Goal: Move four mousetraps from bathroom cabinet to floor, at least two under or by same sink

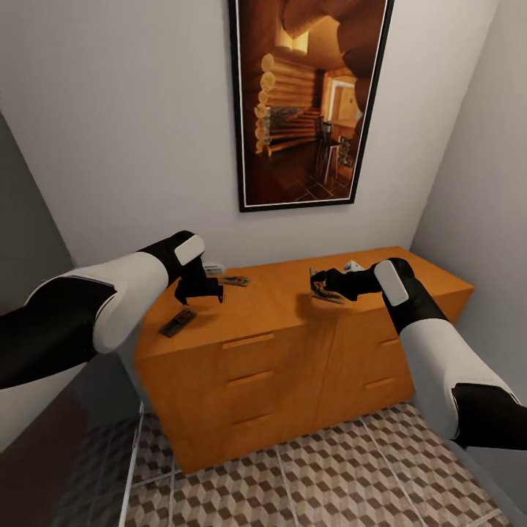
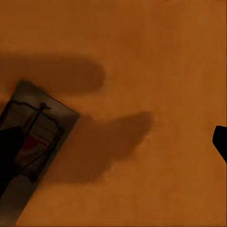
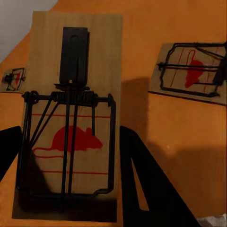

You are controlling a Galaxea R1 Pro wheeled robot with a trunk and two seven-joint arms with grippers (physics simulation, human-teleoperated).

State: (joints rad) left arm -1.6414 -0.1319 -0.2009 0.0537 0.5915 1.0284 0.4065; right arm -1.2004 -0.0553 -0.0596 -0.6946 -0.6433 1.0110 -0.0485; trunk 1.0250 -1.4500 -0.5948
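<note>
The cabinet (image 1: 278, 366) stands against the wall. My right gripper (image 1: 320, 282) is shut on a mousetrap (image 3: 75, 61), which is tilted just above the cabinet top. A second mousetrap (image 3: 191, 71) lies flat on the wood beside it, and a third (image 3: 13, 78) lies farther off. My left gripper (image 1: 199, 291) hangs open over the cabinet's left end. One of its fingers (image 2: 9, 158) overlaps the edge of a mousetrap (image 2: 40, 137) lying below. In the head view one mousetrap (image 1: 178, 322) lies near the cabinet's front left corner and another (image 1: 236, 280) near the wall.
A large framed picture (image 1: 307, 102) hangs on the wall above the cabinet. Walls close in on both sides. The cube-patterned bathroom floor (image 1: 329, 476) stretches in front of the drawers. A small white object (image 1: 213, 268) sits at the back of the top.
</note>
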